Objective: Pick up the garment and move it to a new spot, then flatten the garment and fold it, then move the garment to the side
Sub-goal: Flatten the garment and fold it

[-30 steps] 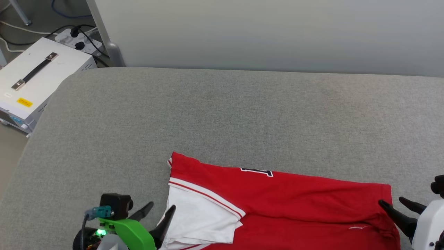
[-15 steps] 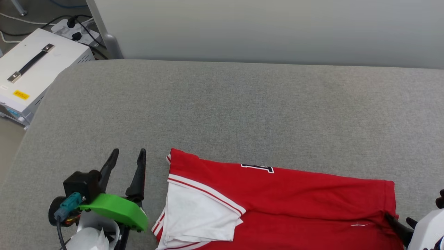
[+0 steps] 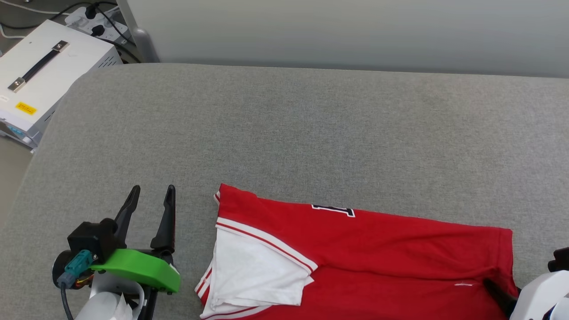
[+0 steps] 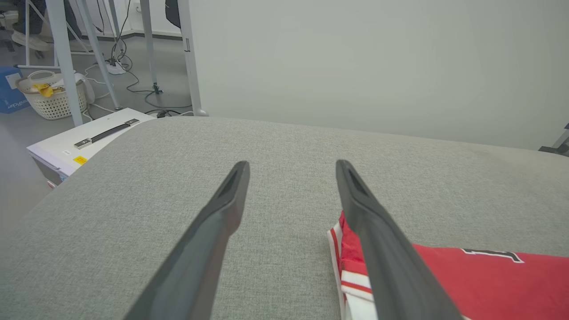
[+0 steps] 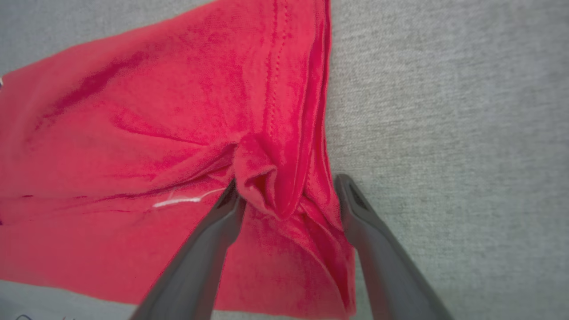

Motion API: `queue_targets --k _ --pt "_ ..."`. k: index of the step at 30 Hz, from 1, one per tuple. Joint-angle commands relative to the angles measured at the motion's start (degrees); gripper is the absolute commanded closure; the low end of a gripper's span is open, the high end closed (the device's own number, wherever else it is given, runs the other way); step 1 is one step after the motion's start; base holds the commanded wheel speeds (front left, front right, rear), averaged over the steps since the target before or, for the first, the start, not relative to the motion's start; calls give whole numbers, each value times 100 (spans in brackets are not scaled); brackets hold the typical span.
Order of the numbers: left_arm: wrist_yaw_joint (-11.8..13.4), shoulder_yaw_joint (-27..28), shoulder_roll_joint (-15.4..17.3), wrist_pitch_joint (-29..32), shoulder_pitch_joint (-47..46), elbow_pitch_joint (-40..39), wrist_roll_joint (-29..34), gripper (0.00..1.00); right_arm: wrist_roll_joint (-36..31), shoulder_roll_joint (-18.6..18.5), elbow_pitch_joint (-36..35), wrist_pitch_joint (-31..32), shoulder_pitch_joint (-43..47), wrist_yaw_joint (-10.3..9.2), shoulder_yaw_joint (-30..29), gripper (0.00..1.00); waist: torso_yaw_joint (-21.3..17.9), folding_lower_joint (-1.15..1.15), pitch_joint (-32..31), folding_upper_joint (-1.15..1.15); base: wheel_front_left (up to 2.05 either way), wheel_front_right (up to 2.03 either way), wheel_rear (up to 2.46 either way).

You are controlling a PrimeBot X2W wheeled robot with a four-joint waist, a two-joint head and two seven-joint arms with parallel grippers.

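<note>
The garment (image 3: 378,249) lies folded on the grey padded surface (image 3: 311,133), red with a white sleeve (image 3: 253,266) at its left end and a bit of navy lettering (image 3: 333,209) at its far edge. My left gripper (image 3: 153,189) stands open to the left of the sleeve, apart from it, nothing between its fingers. In the left wrist view the left gripper (image 4: 292,163) points over bare surface, the garment (image 4: 480,275) at lower right. My right gripper (image 5: 288,181) is open, straddling a bunched fold of the garment (image 5: 155,111) at its right hem; one of its fingers (image 3: 498,293) shows in the head view.
A white box with a black handle (image 3: 40,75) and a power strip (image 3: 95,20) sit on the floor past the surface's left corner. A pale wall panel (image 3: 333,31) runs behind. A laundry basket (image 4: 53,95) and metal legs stand further off.
The head camera has tilted a little. My left gripper drew away from the sleeve edge to the left, fingers now pointing up the view. The right gripper sank toward the lower right corner.
</note>
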Motion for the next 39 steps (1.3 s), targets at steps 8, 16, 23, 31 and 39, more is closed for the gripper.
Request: queue_targets --k 8,16,23,31,39 --pt "-303 176 -238 -33 60 195 263 0 36 11 593 -102 -233 -5 281 0 -27 0 135 69 0 0 0" --pt "-469 242 -395 -33 33 389 391 0 581 3 733 -88 -267 -5 925 0 -21 0 97 69 0 0 0" --pt "-570 332 -515 -33 76 476 431 0 670 -19 871 -255 -325 -5 1251 97 -19 0 -35 69 0 0 0" --pt "-634 412 -571 -33 145 536 487 0 451 -246 1048 -728 -416 -5 1080 100 -25 0 -154 69 0 0 0" --pt "-682 427 -623 -34 241 582 538 0 142 -613 1242 -1154 -606 -5 437 100 -86 0 -278 69 0 0 0"
